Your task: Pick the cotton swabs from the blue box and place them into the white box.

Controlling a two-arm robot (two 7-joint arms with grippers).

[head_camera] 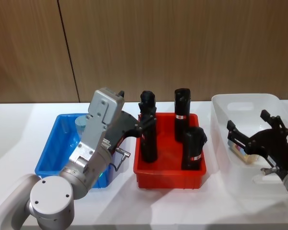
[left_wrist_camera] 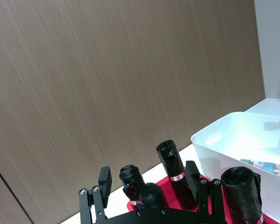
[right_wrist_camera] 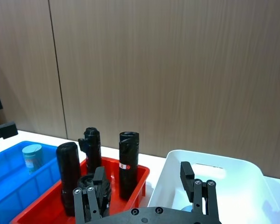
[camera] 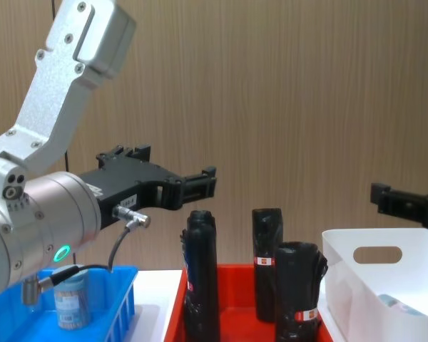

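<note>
Closest is the left arm's grey elbow joint, low over the near edge of the white surface. From it the arm rises over the blue box. The left gripper hangs above the red tray, well clear of the tray floor, with its fingers spread apart and nothing between them. One swab jar stands upright in the blue box at its far end, partly hidden behind the arm in the head view. Four black rolls stand upright in the red tray, which sits between the two boxes. The right gripper hovers over the white box, its fingers also wide apart and empty. A second jar lies on its side on the floor of the white box, beneath the right gripper.
</note>
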